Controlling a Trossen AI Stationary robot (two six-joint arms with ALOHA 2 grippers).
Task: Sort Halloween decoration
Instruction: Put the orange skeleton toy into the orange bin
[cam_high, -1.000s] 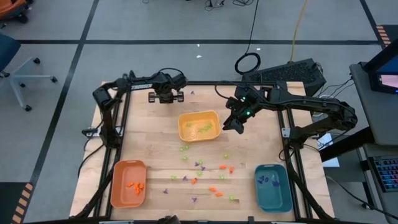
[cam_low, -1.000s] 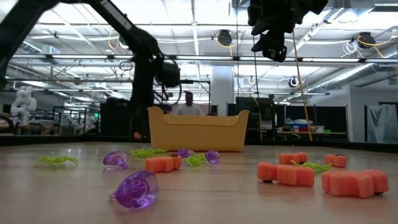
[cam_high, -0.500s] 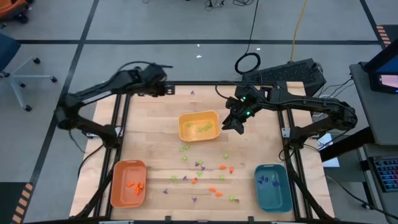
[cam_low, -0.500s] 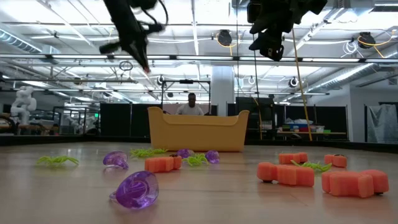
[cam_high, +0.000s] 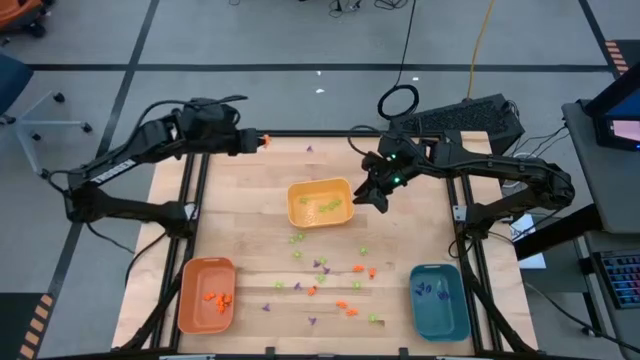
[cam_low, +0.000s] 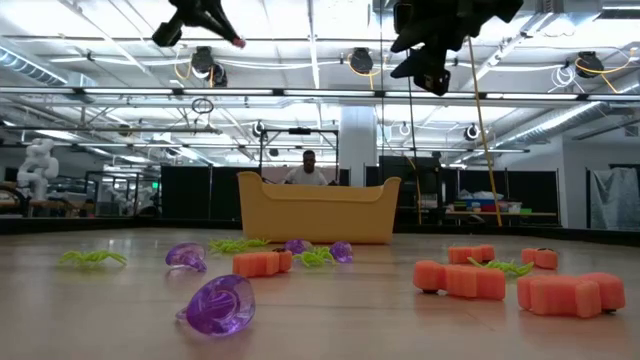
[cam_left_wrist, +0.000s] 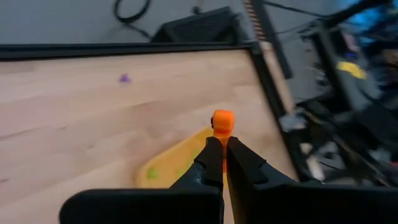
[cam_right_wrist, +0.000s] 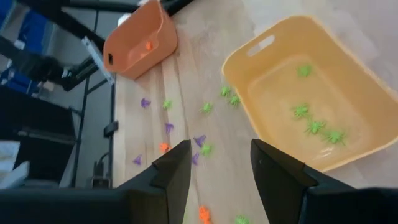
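Note:
Tiny orange, light green and purple decoration pieces (cam_high: 325, 280) lie scattered on the near middle of the table. Green ones also sit in the yellow tray (cam_high: 345, 190), orange ones in the orange tray (cam_high: 190, 300), purple ones in the teal tray (cam_high: 450, 310). My left gripper (cam_high: 257, 142) is high over the table's far left part, slanted down, shut on one orange piece (cam_left_wrist: 222, 120). My right gripper (cam_right_wrist: 219, 162) hangs open above the yellow tray's right end (cam_high: 372, 195) and touches nothing. My left gripper pinches the orange piece by its lower end (cam_left_wrist: 222, 132) between the two fingertips (cam_left_wrist: 214, 146). The fingers slant downward, pointing toward the table's right. The piece sticks out past the tips, lifted well clear of the table (cam_high: 265, 141).
One purple piece (cam_high: 308, 149) lies alone near the far edge. Black frame rails (cam_high: 195, 200) run along the table's left and right sides. A person (cam_low: 307, 170) shows far behind the yellow tray (cam_low: 318, 208) in the low view.
My left gripper has risen high above the table, moved a little toward the left edge and tipped from pointing down to a downward slant, carrying the orange piece. The left arm's elbow has swung out beyond the table's left side.

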